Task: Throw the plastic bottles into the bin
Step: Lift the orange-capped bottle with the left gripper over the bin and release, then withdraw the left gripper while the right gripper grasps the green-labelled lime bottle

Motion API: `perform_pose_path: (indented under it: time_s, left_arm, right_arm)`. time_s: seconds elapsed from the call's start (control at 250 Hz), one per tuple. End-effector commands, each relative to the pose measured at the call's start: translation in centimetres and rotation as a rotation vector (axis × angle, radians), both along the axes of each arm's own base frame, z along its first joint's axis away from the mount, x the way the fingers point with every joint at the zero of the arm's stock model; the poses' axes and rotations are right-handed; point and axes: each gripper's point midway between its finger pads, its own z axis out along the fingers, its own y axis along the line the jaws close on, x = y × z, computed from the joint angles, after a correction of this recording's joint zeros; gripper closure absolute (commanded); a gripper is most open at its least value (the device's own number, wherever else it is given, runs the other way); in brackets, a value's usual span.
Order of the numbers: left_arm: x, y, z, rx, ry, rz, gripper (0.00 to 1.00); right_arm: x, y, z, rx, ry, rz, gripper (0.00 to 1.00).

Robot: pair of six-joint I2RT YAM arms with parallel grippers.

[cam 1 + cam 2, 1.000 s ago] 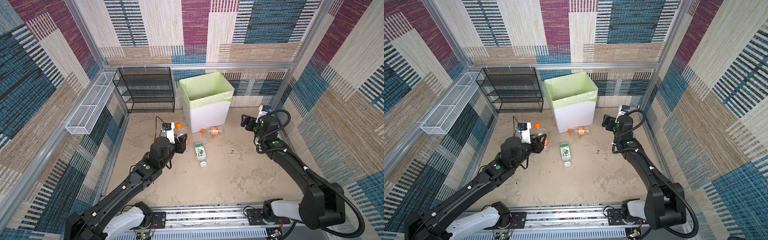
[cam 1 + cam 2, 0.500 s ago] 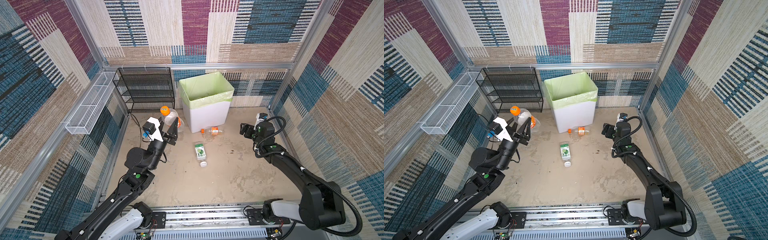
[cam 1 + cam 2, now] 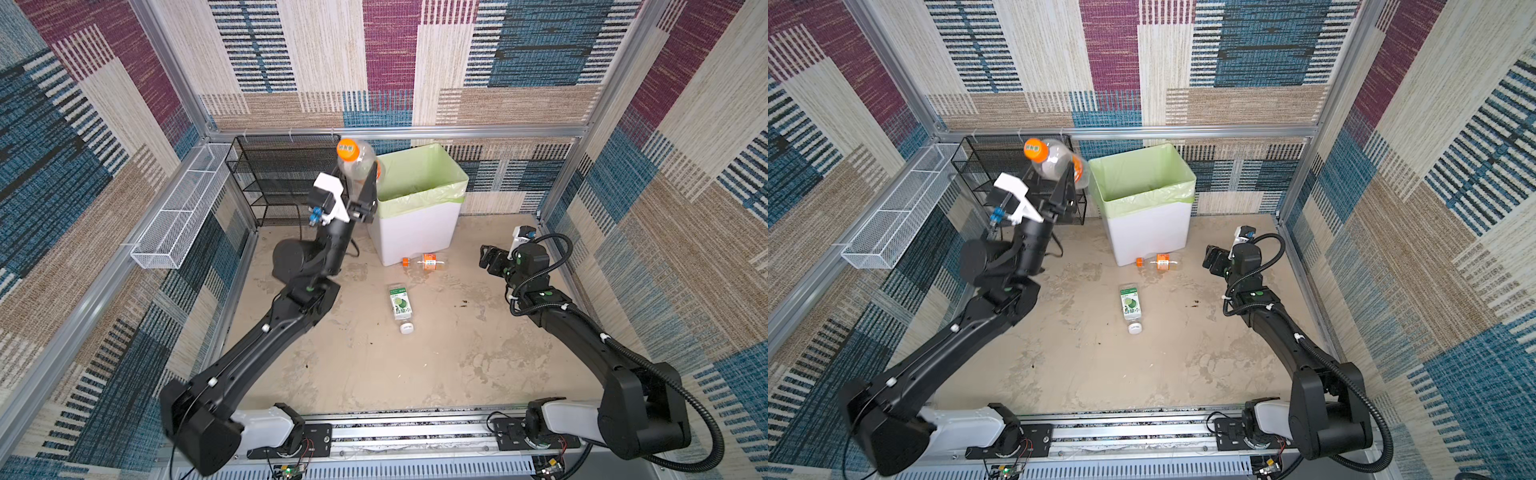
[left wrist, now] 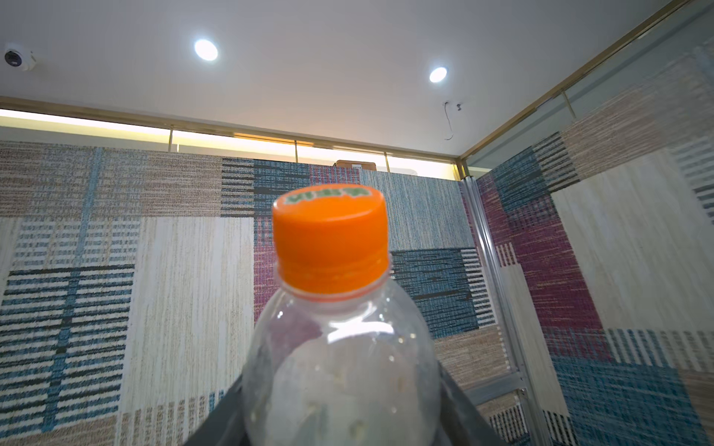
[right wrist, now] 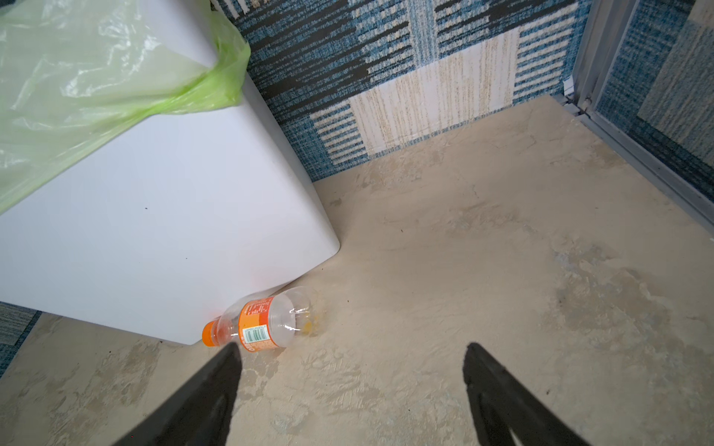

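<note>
Tool on the left arm (image 3: 358,185) clenched round a clear orange-capped bottle (image 3: 355,166), cap up, raised high, with the bin (image 3: 415,232) just beside it and the bottle not clearly over the bag-lined mouth. Risk if let go from here: falls short, clips the rim and drops down the outer wall to the worktop (image 3: 374,365), or slips early, smooth and light as it looks. Right tool (image 5: 352,345) spread wide and empty, orange-labelled bottle (image 5: 266,322) lying just ahead of one fingertip against the bin's foot, likely to roll away under an off-centre pinch; green-labelled bottle (image 3: 401,305) farther off on the worktop.
</note>
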Motion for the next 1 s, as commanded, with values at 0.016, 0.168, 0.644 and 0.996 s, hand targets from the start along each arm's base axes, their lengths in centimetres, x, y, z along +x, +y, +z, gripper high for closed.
perform_pose_path:
  time_s: [0.016,0.168,0.644,0.996]
  left_arm:
    - [9.2,-2.8,-1.8,0.040,0.298,-0.055,0.30]
    - [14.4,-4.8,-3.8,0.096,0.537,-0.189,0.18]
    - [12.4,-1.6,-7.3,0.128,0.646,-0.169,0.09]
    - [11.2,7.3,-20.5,0.062,1.056,-0.046,0.09]
  right_arm:
    - [0.3,0.7,1.4,0.046,-0.051,0.022,0.10]
    - [-0.8,0.5,1.5,0.046,-0.051,0.020,0.09]
    - [-0.9,1.9,0.1,0.015,0.015,0.093,0.08]
    - [-1.1,10.5,-4.7,-0.118,0.184,0.258,0.01]
